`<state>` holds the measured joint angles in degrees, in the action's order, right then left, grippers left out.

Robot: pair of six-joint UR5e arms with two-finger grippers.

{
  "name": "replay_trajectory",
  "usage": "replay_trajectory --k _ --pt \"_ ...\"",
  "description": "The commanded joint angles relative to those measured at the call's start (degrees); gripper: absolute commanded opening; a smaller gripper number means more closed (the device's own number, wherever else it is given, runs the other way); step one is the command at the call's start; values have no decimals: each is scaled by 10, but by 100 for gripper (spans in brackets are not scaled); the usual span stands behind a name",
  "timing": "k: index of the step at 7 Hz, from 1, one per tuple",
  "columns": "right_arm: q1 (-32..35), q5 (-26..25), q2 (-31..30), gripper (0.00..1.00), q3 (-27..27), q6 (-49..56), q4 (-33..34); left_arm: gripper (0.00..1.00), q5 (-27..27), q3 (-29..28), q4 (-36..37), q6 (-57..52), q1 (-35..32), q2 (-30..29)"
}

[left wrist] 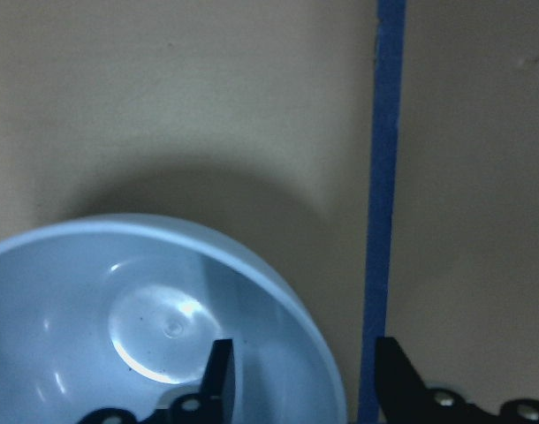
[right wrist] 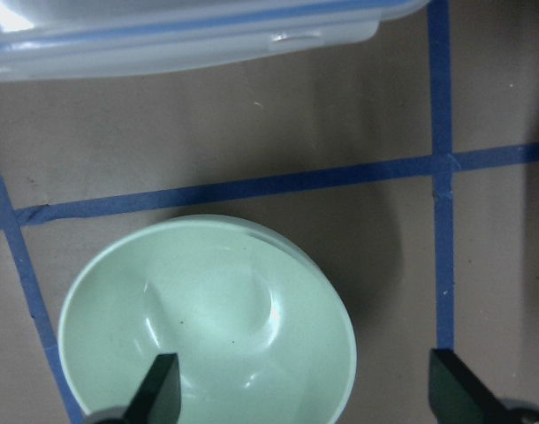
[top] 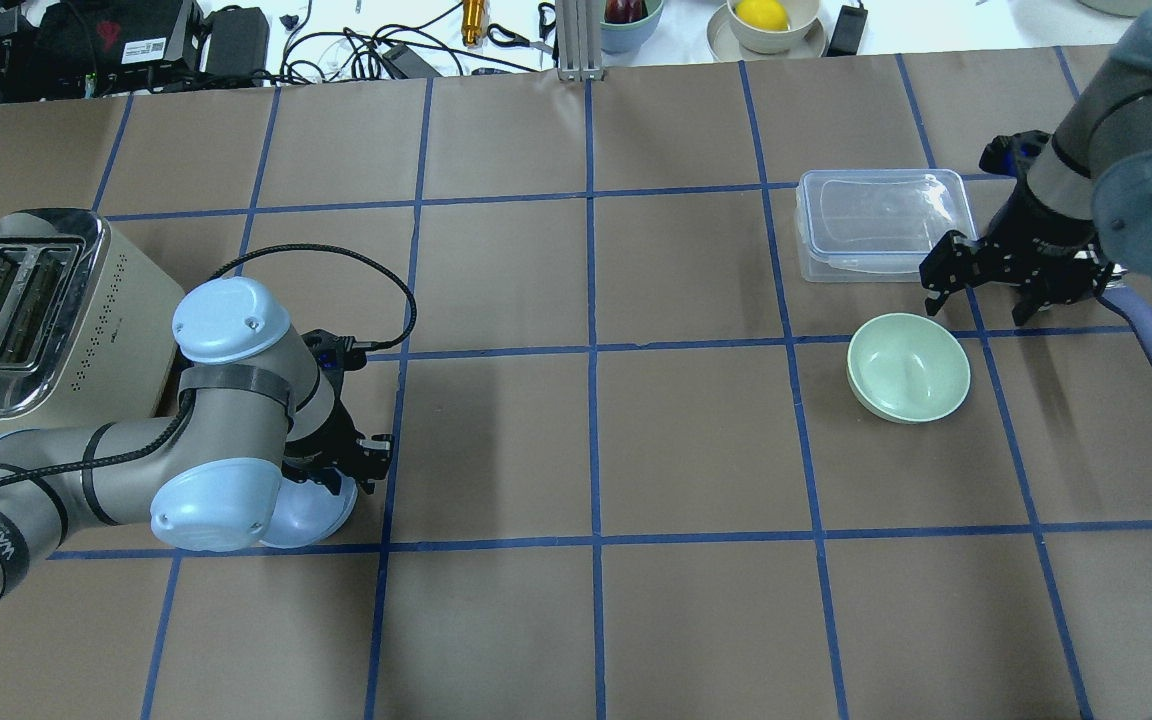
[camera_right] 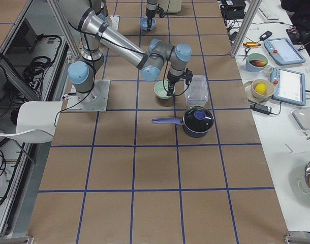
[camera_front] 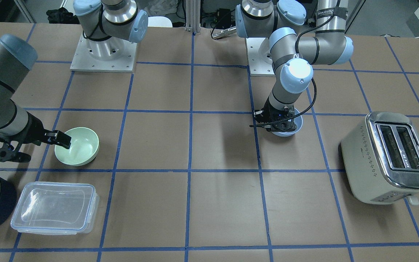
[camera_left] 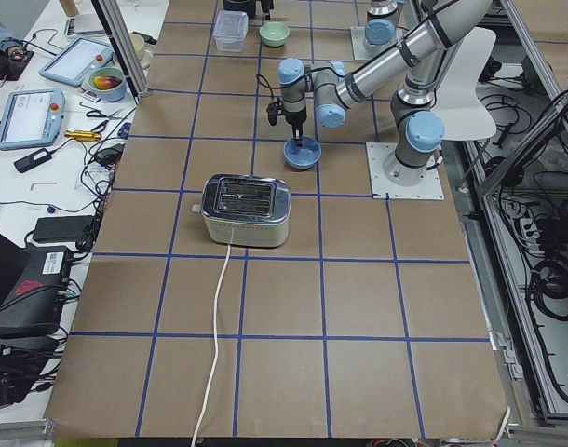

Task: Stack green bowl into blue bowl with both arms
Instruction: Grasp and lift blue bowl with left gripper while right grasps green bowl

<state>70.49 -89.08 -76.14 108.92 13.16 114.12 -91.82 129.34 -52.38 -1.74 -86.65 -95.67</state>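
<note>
Green bowl (camera_front: 80,149), round pale-mint plastic, sits lower left in the front view, well apart from the round light-blue plastic blue bowl (camera_front: 292,130), centre right. Black right gripper (right wrist: 309,389) gapes astride the green rim and left gripper (left wrist: 300,375) astride the blue rim, nothing clamped. Pinch walls squarely, lift level. Lettering on the black pot (camera_front: 2,203) looks like KONKA.

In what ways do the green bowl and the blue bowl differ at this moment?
The green bowl is mint, the blue bowl pale blue. The green bowl sits by the clear container, the blue bowl near the toaster. The right tool spans the green bowl's rim widely, the left tool the blue bowl's rim narrowly. Both stand upright and empty.
</note>
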Motion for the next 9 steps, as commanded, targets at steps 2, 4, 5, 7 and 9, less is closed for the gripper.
replay_trajectory --k 2,4,5,7,9 --pt "-1 0 15 100 47 53 52 1 33 -129 -49 56 -51 -23" --pt "-1 0 24 99 55 61 73 5 99 -271 -65 170 -103 -111" --pt "-1 0 28 67 54 61 73 5 103 -332 -65 228 -140 -160" --pt "-1 0 28 0 54 63 72 6 95 -415 -60 307 -209 -238" --pt "-3 -2 25 0 51 61 66 6 71 -431 -54 317 -235 -279"
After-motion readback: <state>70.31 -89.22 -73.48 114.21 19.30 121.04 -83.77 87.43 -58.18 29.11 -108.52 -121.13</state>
